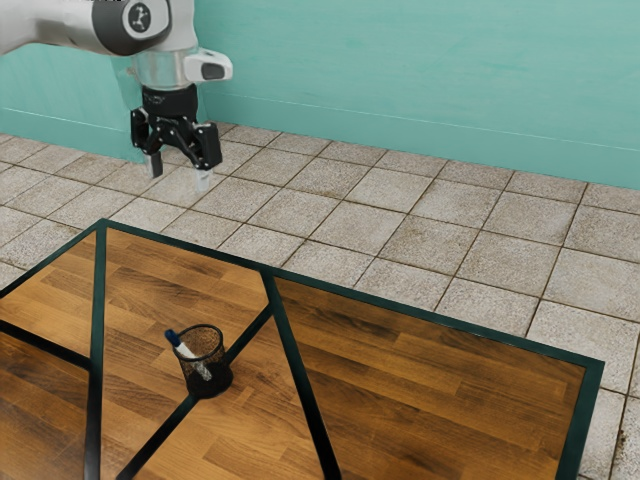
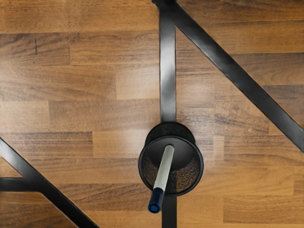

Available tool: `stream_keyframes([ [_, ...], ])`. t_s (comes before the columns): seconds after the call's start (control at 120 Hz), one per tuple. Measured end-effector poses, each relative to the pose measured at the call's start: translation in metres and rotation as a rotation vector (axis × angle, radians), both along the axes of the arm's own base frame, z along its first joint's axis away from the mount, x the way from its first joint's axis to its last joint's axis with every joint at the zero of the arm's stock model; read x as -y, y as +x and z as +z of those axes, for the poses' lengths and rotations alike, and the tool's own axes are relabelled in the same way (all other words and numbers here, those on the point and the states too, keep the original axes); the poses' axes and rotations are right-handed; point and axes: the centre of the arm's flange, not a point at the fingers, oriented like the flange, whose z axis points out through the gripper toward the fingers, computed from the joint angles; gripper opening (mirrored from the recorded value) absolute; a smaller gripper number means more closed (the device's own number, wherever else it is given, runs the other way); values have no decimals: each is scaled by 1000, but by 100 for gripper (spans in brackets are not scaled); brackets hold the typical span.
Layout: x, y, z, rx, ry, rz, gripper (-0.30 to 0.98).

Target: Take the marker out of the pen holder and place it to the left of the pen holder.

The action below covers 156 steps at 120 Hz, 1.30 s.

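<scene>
High above the table, toward the exterior view's upper left, my gripper (image 1: 181, 168) hangs with its two fingers spread apart and nothing between them. A black mesh pen holder (image 1: 209, 378) stands upright on the wooden table, well below the gripper. Inside it leans a white marker (image 1: 186, 351) with a dark blue cap, the capped end sticking out over the rim. In the wrist view the pen holder (image 2: 193, 167) is seen from above, and the marker (image 2: 164, 172) rests slanted across its mouth, blue cap past the rim; its lower end is down inside the holder.
The wooden table (image 1: 430, 370) has dark inlaid strips and a dark green edge (image 1: 440, 324). Beyond it are a tiled floor (image 1: 360, 210) and a teal wall (image 1: 420, 80). In the wrist view a black strip (image 2: 168, 71) runs beneath the pen holder.
</scene>
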Motion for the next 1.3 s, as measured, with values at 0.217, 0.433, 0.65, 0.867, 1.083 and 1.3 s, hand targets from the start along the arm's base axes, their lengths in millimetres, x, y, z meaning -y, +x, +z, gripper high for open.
stream_keyframes([
  [0.217, 4, -44, 8, 88, -9, -13, 69],
  [0.433, -81, -137, -69, 85, -60, 140, 69],
  [0.65, -110, -147, -135, 112, -131, 218, 69],
  [0.867, -107, -133, -181, 137, -180, 237, 69],
  [1.083, -78, -116, -227, 153, -230, 186, 69],
  [1.3, -68, -122, -235, 208, -234, 121, 69],
])
